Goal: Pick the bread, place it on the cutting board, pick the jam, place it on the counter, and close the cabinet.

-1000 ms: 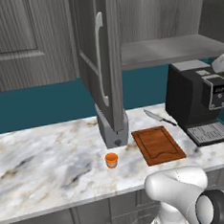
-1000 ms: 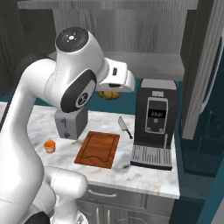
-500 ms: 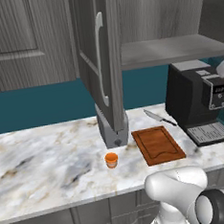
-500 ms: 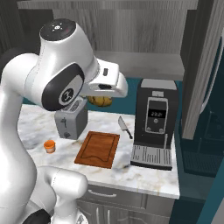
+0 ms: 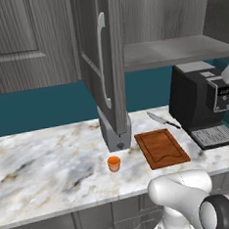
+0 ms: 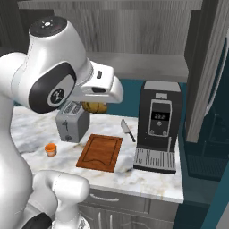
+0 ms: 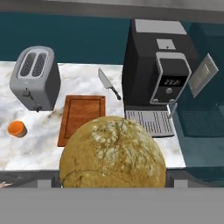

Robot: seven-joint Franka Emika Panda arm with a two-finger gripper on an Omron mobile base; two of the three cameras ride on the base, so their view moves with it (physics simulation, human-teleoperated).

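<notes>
The bread point(image 7: 113, 152) sits right at the end effector point(image 7: 113, 186), large and close in the hand view and covering the fingertips; the clamp itself is hidden, but the bun hangs in the air with nothing under it, so it is judged to be grasped. In the right base view the bread point(image 6: 94, 107) peeks out under the white forearm, high above the desk point(image 6: 27, 134), above the far end of the cutting board point(image 6: 100, 152) and just beside the toaster point(image 6: 71, 120). That height makes sense as a carry: it keeps the bun clear of the toaster and of the knife point(image 6: 128, 129), which lies between the cutting board and the coffee machine point(image 6: 159, 127). The cutting board lies bare and flat, ready to receive the bread, so the next move looks like a short drop onto it. The jam point(image 5: 114, 163) stands on the desk to the left of the cutting board, near the toaster's front, so that part of the task seems already met. The cabinet point(image 5: 102, 58) door is swung wide open above the toaster, its shelf bare, and closing it remains to be done.
</notes>
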